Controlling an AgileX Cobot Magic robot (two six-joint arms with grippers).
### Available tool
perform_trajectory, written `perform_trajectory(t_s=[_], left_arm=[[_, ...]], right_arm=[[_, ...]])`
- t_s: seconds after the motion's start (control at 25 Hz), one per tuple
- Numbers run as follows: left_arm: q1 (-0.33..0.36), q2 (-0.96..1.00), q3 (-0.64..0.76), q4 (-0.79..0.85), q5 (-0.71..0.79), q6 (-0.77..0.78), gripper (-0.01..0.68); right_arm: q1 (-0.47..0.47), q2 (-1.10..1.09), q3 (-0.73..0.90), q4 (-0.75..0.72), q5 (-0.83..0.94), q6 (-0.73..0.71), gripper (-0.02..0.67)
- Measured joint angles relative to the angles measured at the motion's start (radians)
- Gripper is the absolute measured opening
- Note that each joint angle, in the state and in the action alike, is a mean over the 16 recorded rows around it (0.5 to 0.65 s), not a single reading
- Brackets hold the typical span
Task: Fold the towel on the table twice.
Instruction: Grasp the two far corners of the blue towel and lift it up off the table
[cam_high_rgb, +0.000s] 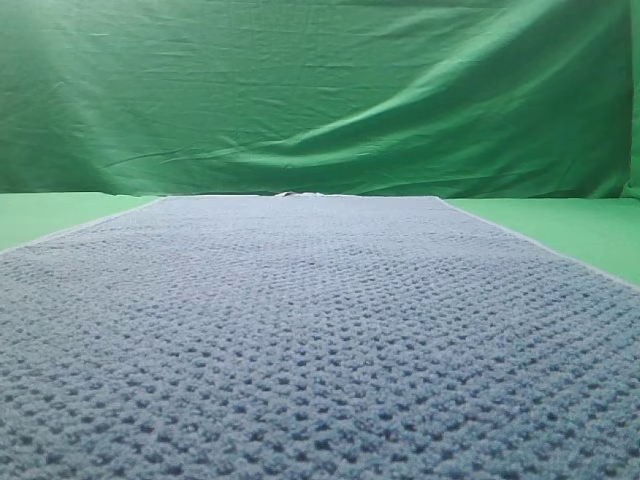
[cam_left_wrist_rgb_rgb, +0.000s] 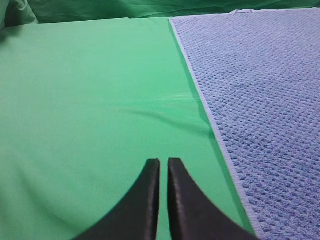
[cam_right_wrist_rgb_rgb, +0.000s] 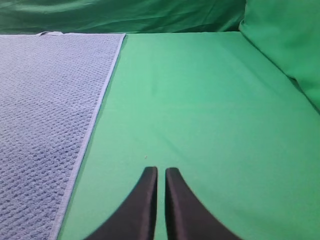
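Exterior high view: the towel (cam_high_rgb: 320, 340), a blue-grey waffle-knit cloth with a thin pale edge, lies spread flat and unfolded on the table (cam_high_rgb: 570, 225), filling the foreground and narrowing toward its far edge. Bare green table surface shows on either side of the towel. A small pale tab sits at the middle of the towel's far edge. Behind the towel hangs the wrinkled green backdrop (cam_high_rgb: 320, 90). Neither arm appears in this view.

Left wrist view: the left gripper (cam_left_wrist_rgb_rgb: 163, 162) hovers over bare table (cam_left_wrist_rgb_rgb: 90, 110), to the left of the towel (cam_left_wrist_rgb_rgb: 260, 90) and just beside its long pale edge, not touching it. Its two black fingers (cam_left_wrist_rgb_rgb: 145, 200) stand nearly together, only a thin slit between the tips, with nothing held. A shallow crease in the table covering runs up to the towel's edge.

Right wrist view: the right gripper (cam_right_wrist_rgb_rgb: 161, 171) hovers over bare table (cam_right_wrist_rgb_rgb: 200, 100), to the right of the towel (cam_right_wrist_rgb_rgb: 45, 100) and near its long edge, apart from it. Its fingers (cam_right_wrist_rgb_rgb: 142, 210) are brought together, empty. The backdrop (cam_right_wrist_rgb_rgb: 285, 45) rises beyond the towel's far end and at the right.
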Motion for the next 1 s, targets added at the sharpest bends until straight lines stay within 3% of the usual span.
perform_trajectory(t_s=[1.0], left_arm=[[0.000,0.000,0.000,-0.031,-0.047,0.000,0.057]], right_arm=[[0.000,0.000,0.001,0.001,-0.024,0.000,0.000]])
